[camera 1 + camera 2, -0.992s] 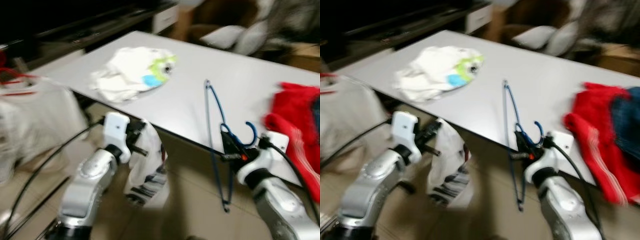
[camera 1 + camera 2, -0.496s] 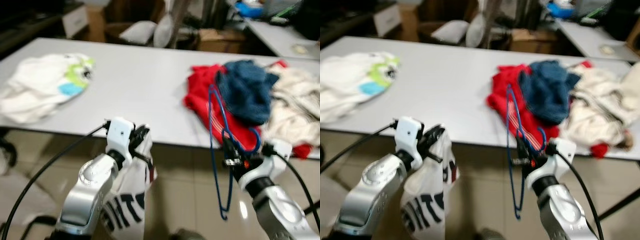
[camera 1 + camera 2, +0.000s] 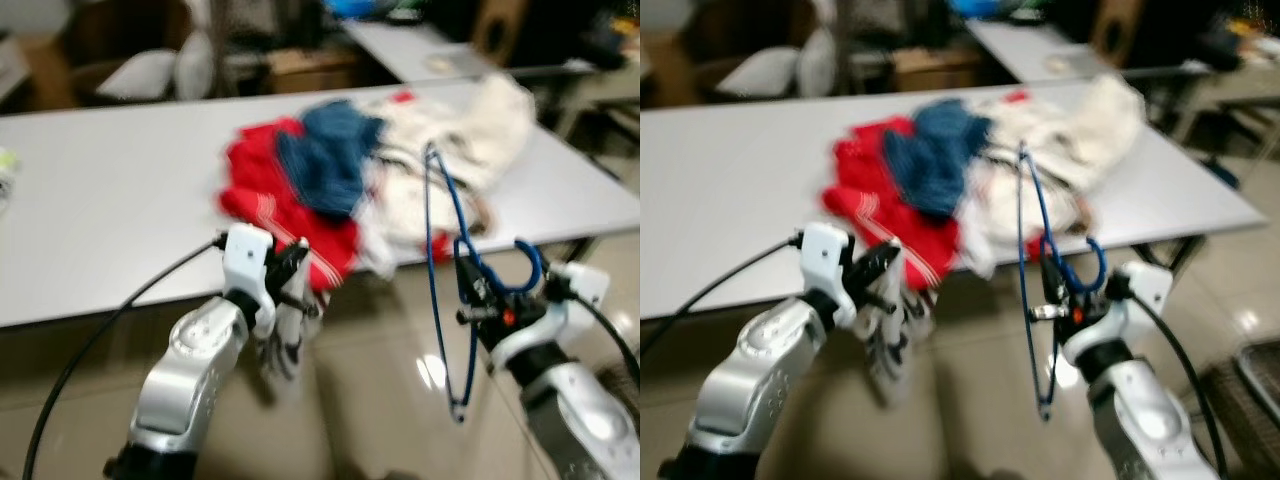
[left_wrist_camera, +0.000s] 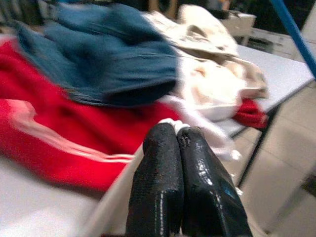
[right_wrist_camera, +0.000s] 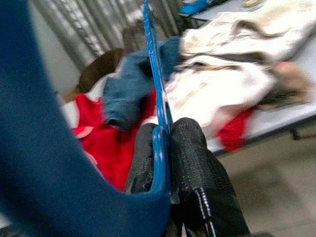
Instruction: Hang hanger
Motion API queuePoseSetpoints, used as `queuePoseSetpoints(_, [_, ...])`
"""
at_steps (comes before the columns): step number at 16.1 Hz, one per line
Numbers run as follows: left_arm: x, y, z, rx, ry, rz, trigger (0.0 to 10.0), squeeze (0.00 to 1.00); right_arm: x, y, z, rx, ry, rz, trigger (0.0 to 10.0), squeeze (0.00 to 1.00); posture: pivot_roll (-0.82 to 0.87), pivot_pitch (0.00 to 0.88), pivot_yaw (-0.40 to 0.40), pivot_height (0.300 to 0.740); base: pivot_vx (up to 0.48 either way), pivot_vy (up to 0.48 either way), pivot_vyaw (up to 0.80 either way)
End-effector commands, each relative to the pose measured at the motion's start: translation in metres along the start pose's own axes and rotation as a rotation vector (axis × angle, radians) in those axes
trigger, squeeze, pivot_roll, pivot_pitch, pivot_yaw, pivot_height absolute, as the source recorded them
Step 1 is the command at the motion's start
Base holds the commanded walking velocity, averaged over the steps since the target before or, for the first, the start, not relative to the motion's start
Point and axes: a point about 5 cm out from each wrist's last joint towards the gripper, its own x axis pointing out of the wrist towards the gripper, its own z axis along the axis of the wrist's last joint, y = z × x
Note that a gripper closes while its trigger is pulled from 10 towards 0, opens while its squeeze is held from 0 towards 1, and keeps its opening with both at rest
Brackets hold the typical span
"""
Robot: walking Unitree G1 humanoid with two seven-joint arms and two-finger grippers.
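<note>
The right gripper [image 3: 468,296] is clamped on the blue hanger [image 3: 441,250] just under its hook, fingers [image 5: 190,148] pinching the wire from both sides; the hanger stands nearly upright, long axis up and down, its hook curling toward the robot's right, out over the floor past the table [image 3: 100,210] edge; no rail to hang it on can be made out; the left gripper [image 3: 292,285] is closed on a white cloth [image 3: 285,340] dangling below it.
</note>
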Motion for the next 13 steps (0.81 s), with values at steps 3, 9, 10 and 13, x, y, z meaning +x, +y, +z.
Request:
queuePoseSetpoints(3, [-0.003,0.004,0.015,0.007,-0.073,0.019,10.0,0.00,0.003,-0.001,0.009,-0.052,0.002,0.086,10.0,0.00,-0.13,0.000,0.020,0.740,0.000,0.000,0.00])
queuePoseSetpoints(9, [-0.011,0.027,0.037,0.077,-0.103,-0.028,10.0,0.00,-0.020,-0.024,0.033,-0.259,0.140,0.464,10.0,0.00,-0.13,0.000,0.024,0.740,0.000,0.000,0.00])
queuePoseSetpoints(10, [-0.012,0.030,0.041,0.088,-0.100,-0.026,10.0,0.00,-0.024,-0.024,0.036,-0.273,0.160,0.513,10.0,0.00,-0.13,0.000,0.024,0.740,0.000,0.000,0.00])
queuePoseSetpoints(13, [0.001,0.042,0.087,0.074,-0.212,-0.017,10.0,0.00,-0.039,-0.032,0.049,-0.355,0.267,0.721,10.0,0.00,-0.12,0.000,0.009,0.740,0.000,0.000,0.00])
